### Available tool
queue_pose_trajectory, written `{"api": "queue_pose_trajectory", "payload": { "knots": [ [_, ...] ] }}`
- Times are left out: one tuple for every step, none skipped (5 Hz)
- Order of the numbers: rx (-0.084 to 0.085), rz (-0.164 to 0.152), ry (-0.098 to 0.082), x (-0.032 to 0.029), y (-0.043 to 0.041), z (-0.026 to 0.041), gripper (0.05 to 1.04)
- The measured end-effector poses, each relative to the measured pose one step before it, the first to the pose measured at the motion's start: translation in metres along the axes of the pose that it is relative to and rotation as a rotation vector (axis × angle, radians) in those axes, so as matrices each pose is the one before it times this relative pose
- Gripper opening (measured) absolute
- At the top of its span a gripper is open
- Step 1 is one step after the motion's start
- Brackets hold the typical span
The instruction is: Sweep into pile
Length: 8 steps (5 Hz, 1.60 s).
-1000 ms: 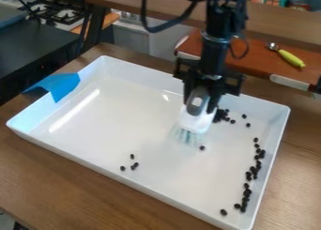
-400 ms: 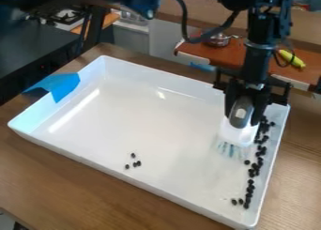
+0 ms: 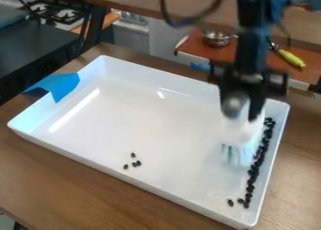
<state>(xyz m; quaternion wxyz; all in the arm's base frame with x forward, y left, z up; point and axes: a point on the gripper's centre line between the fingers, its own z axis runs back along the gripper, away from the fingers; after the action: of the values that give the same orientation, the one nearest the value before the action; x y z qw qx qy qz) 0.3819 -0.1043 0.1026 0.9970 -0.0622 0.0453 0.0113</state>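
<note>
The gripper (image 3: 243,112) hangs over the right part of the white tray (image 3: 134,182), shut on the grey-and-white brush (image 3: 241,137). The brush's pale blue bristles point down, just left of the dark beans (image 3: 256,165). Those beans form a long line beside the tray's right wall, from near its upper right corner down to the lower right. A stray bean (image 3: 230,203) lies left of the line's lower end. Several more beans (image 3: 134,164) are in a small loose group near the tray's front wall, left of centre.
Blue tape (image 3: 61,85) covers part of the tray's left wall. Beyond the tray's far side are a small metal pot (image 3: 216,38) and a yellow-green handled utensil (image 3: 291,58) on a reddish-brown surface. The wooden table (image 3: 81,189) surrounds the tray.
Brush and gripper have moved right from the tray's middle. Beans near the far wall have shifted right, and the right-hand beans now form a tighter line.
</note>
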Motion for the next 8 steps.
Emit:
{"api": "queue_pose_trajectory", "payload": {
  "knots": [
    [-0.0474,0.0376,-0.059,-0.00615,0.04055,0.03943,0.487],
    [0.0147,-0.0272,-0.0429,-0.01181,0.03429,0.01851,0.486],
    [0.0667,-0.0366,-0.021,-0.01306,0.0325,-0.00924,0.486],
    [0.069,-0.001,0.0039,-0.01963,0.04576,-0.01874,0.486],
    [0.0656,-0.0603,-0.0025,-0.02225,0.01589,-0.02016,0.486],
    [0.039,-0.0227,0.0004,-0.00687,0.00831,-0.01155,0.486],
    [0.0134,0.0014,-0.0004,-0.00596,-0.0009,-0.00422,0.486],
    [0.0252,-0.0044,-0.0161,0.00034,-0.01504,-0.00254,0.486]
  ]
}}
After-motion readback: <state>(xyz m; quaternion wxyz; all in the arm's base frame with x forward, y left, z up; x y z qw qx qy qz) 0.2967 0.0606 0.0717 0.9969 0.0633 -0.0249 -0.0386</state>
